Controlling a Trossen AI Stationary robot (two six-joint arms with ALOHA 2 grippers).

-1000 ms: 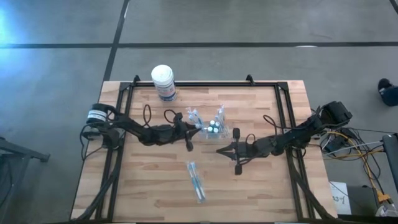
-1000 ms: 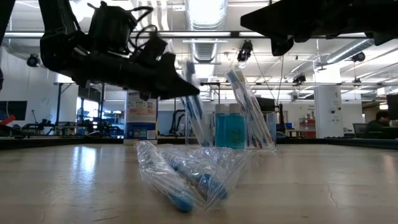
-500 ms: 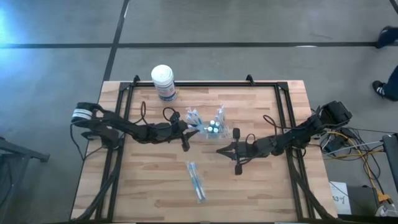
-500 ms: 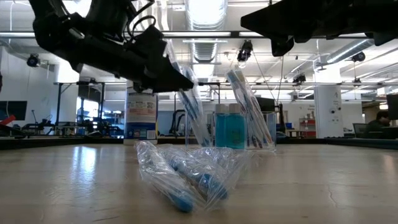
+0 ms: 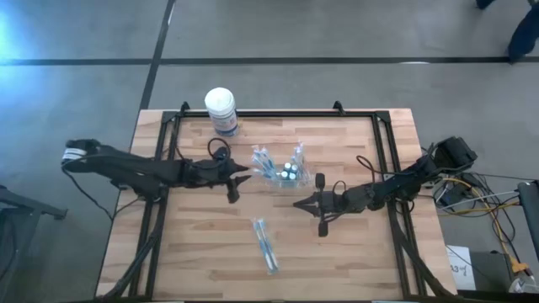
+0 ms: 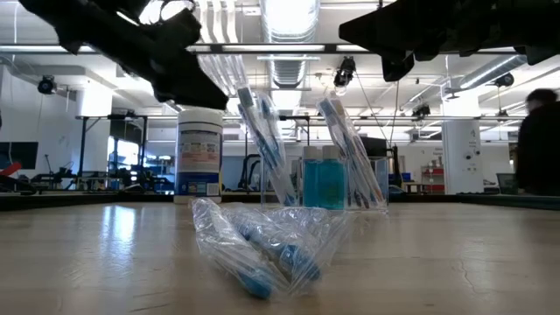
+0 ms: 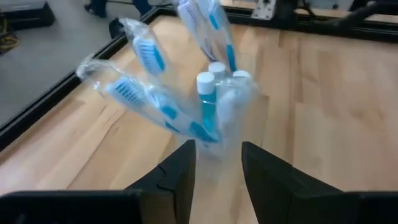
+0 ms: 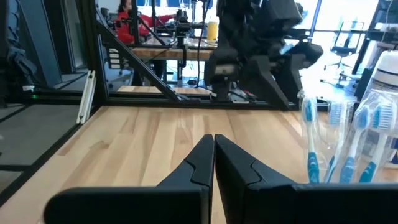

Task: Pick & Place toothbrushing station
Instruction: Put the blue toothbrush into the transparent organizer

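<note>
The toothbrushing station (image 5: 285, 166) is a clear holder standing on the table's far middle. It holds wrapped blue-and-white toothbrushes and small blue bottles with white caps, and shows in the low view (image 6: 337, 179) and left wrist view (image 7: 214, 102). My left gripper (image 5: 239, 177) hangs open just left of it and above the table, touching nothing; it also shows in its own wrist view (image 7: 217, 168). My right gripper (image 5: 301, 204) is shut and empty, in front of the station; its closed fingers show in the right wrist view (image 8: 213, 152).
Two wrapped toothbrushes lie loose on the near middle of the table, close to the low camera (image 6: 262, 249). A white-lidded canister (image 5: 221, 111) stands at the far left edge. A black frame rail (image 5: 278, 114) runs round the table. A person (image 6: 538, 140) stands beyond.
My left gripper has drawn back from the station toward the table's left edge and has risen. The leftmost wrapped toothbrush in the station now leans a little more to the left. My right arm has kept still.
</note>
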